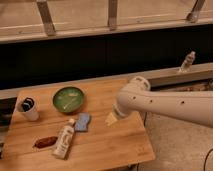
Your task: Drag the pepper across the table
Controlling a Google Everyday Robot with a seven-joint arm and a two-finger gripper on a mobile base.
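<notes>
The pepper is a small dark red-brown chili lying on the light wooden table near its front left. A white bottle lies just right of it. A blue sponge sits beside the bottle's cap. My white arm reaches in from the right. The gripper hangs over the right part of the table, right of the sponge and well apart from the pepper.
A green bowl stands at the back middle of the table. A white cup with dark things in it stands at the back left. A clear bottle stands on the ledge at right. The table's right edge lies under my arm.
</notes>
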